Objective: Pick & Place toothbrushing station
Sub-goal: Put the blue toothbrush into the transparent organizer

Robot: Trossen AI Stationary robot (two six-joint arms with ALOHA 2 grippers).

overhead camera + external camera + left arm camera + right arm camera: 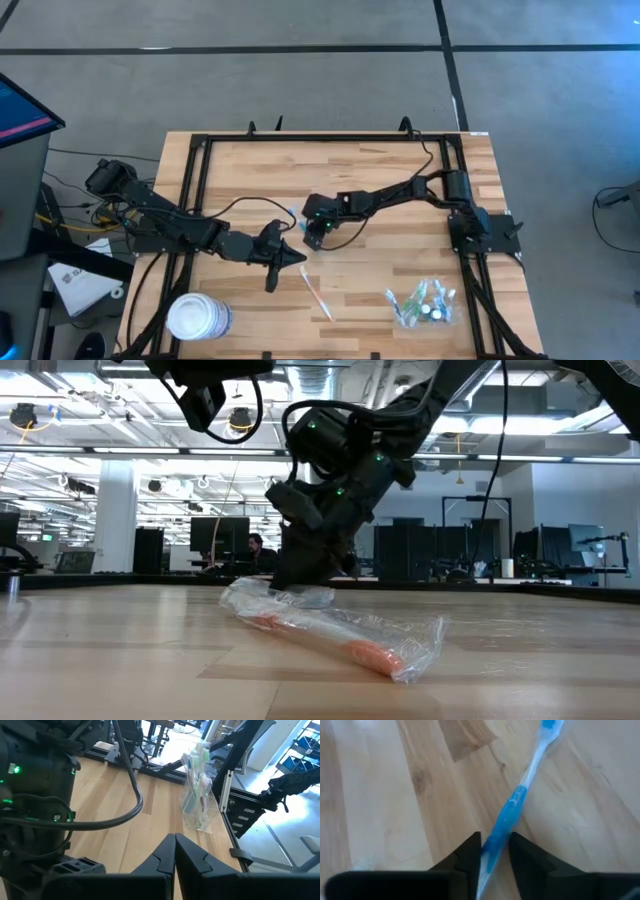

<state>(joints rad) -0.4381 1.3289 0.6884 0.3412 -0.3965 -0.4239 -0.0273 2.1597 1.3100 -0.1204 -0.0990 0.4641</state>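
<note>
Right gripper point(493, 851) is at mid-table, closing on one blue toothbrush point(512, 810). Left gripper point(290, 259), fingers pressed together and holding nothing, hovers beside it. One wrapped toothbrush point(316, 291) lies nearby. One toothbrushing station point(423, 304) stands at the table's point(380, 170) right front corner; one white tub point(197, 316) sits front left.

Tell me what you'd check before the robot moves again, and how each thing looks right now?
1. Right gripper holding the blue toothbrush: not yet, fingers still closing around its handle.
2. Left gripper free: ok, fingers shut on nothing.
3. Toothbrushing station upright: ok in the left wrist view, brushes already standing in it.
4. Wrapped toothbrush out of the way: cannot tell, it lies on the table near both arms.
5. White tub away from the station: ok, near the opposite corner.
</note>
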